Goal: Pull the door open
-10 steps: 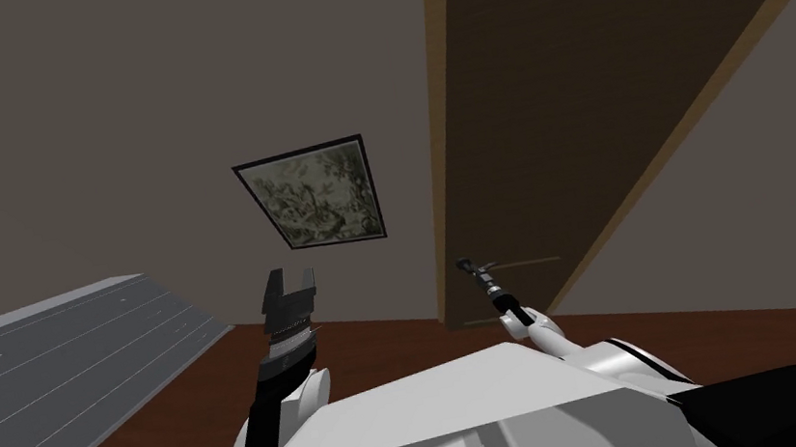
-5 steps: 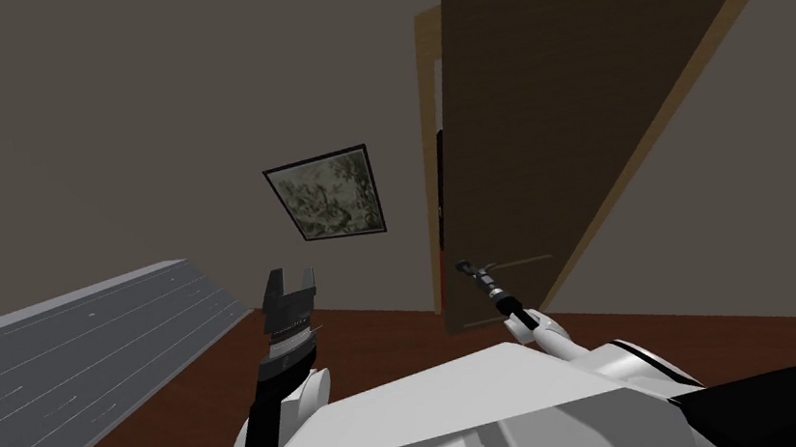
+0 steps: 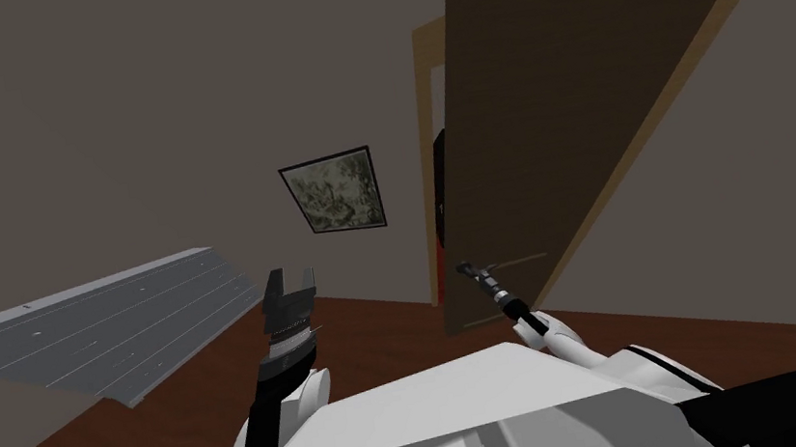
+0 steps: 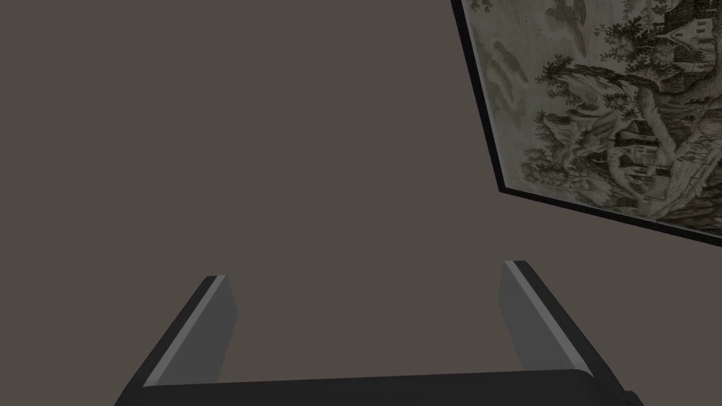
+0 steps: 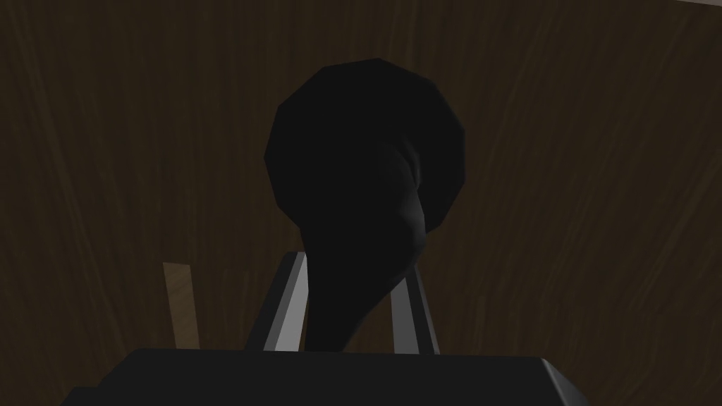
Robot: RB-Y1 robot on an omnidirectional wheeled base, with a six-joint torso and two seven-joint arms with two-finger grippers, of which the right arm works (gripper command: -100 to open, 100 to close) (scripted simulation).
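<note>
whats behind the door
Through the gap at the door's free edge, a narrow strip of pale, black and red shows. What it belongs to cannot be told; the door covers everything else. The right gripper is shut on the handle.

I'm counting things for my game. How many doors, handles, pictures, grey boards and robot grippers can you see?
door: 1
handle, black: 1
picture: 1
grey slatted board: 1
Grippers: 2, the left gripper and the right gripper
Total: 6
</note>
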